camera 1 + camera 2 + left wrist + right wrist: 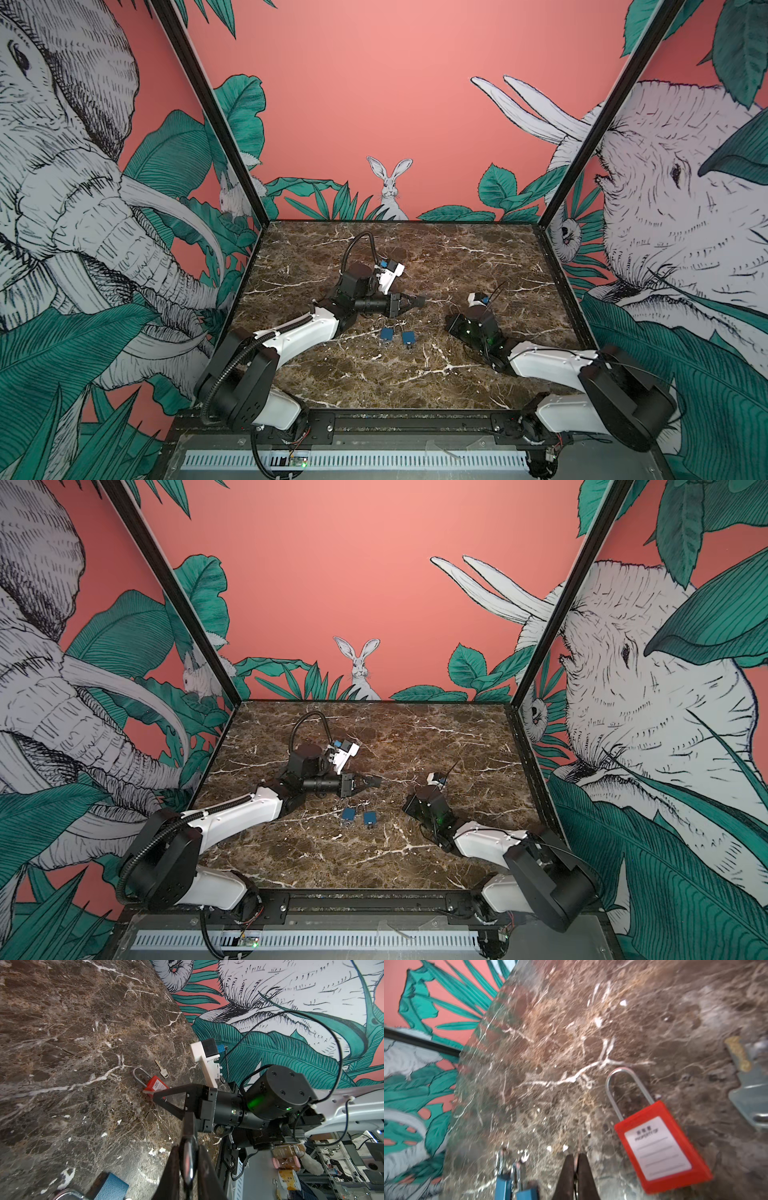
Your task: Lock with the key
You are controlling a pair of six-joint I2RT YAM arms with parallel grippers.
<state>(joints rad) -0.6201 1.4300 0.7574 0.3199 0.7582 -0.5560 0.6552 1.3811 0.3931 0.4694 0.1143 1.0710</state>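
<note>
On the marble surface (457, 257), two blue padlocks (387, 334) (409, 337) lie flat side by side a little toward 6 o'clock of the middle, shackles pointing to 12 o'clock; both top views show them. The left gripper (417, 300) hangs high at about 1 o'clock of the pair, lying level and pointing to 3 o'clock. In the left wrist view its fingers (204, 1172) are nearly together and pinch a thin shiny metal piece (188, 1164) with a dark part jutting past the tips. It looks like a key, though I cannot tell for sure. At 3 o'clock of the blue pair sits the right gripper (448, 320), low over the surface and pointing toward 9 o'clock; its fingers (584, 1176) are pressed together and hold nothing. Just beyond those tips lies a red padlock (660, 1155) — flat, white label up, long steel shackle (623, 1088) seated in the body — and the top views hide it behind that gripper. The fingertips are near its body; in the right wrist view a gap shows between them. A loose key (161, 1069) — silver head, brassy blade — lies flat near the red padlock, not touching it.
</note>
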